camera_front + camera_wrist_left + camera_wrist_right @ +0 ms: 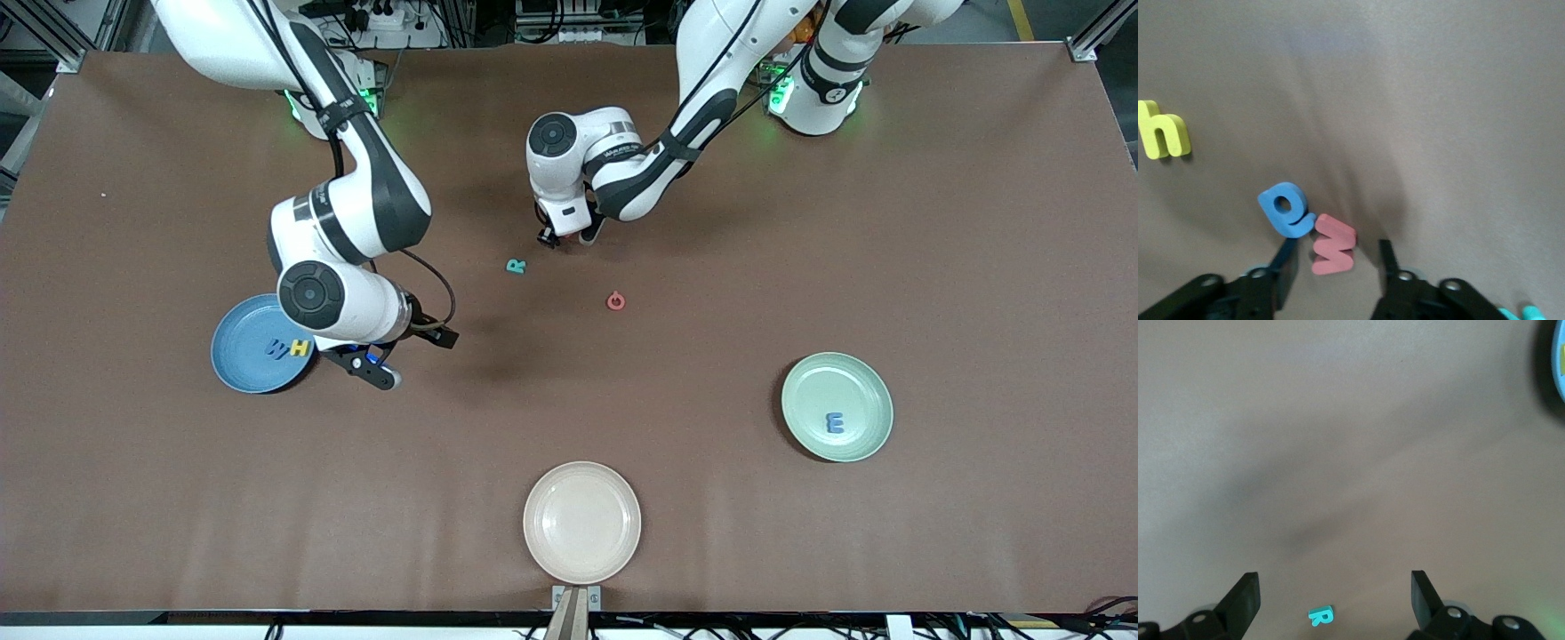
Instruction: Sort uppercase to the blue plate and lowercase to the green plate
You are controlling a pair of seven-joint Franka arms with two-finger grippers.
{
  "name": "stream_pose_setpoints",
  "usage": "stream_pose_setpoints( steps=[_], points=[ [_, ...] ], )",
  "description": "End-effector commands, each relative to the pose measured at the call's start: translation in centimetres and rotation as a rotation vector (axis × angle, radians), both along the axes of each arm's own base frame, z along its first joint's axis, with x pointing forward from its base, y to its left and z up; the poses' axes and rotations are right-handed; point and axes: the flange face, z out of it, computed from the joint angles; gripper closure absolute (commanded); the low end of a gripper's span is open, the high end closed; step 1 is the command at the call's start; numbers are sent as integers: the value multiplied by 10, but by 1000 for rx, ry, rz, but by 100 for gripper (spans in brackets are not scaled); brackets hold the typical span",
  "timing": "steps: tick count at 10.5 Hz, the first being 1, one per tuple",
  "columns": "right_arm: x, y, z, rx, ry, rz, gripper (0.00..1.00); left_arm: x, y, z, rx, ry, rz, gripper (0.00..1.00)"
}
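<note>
My left gripper is low over the table's middle, open, its fingers standing either side of a red lowercase letter with gaps. A blue lowercase a touches that letter, and a yellow lowercase letter lies apart. The arm hides these in the front view, where this gripper shows. The blue plate holds the W and H. My right gripper hangs open and empty beside it. The teal R and red Q lie on the table. The green plate holds a blue E.
A cream plate sits near the front edge at the middle. The right wrist view shows the teal R lying on the bare brown mat and the blue plate's rim at the frame's edge.
</note>
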Motion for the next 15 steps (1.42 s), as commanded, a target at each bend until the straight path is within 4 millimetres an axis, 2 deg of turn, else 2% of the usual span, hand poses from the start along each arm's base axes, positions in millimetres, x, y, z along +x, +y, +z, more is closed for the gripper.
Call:
stream_pose_setpoints(
  steps=[1,2,4,5,7,9,11,12,13,14,15],
  points=[
    [-4,-2,-2,10,3,21,0,-2,-4,-5,4,-17,5,90],
    [-6,-3,-3,12,5,33,0,-2,-4,-6,5,-19,4,100],
    [-4,-7,-2,15,5,38,0,6,0,1,12,-32,-1,100],
    [-4,-9,-1,16,5,37,0,15,3,12,10,-53,-11,100],
    [-8,-10,-1,20,21,74,0,55,25,40,31,-88,-88,100],
    [-21,-11,0,28,17,107,0,111,64,69,27,-122,-130,100],
    [-35,11,0,38,-20,136,0,163,110,83,21,-141,-210,100],
    [-57,41,-11,36,-28,185,0,190,135,89,19,-150,-241,100],
    [-82,67,-23,35,-39,235,0,209,157,91,28,-143,-297,100],
    [-96,77,-33,27,-32,262,0,231,182,94,27,-146,-345,100],
    [-112,96,-37,25,-40,312,0,249,209,94,28,-143,-387,100]
  ],
)
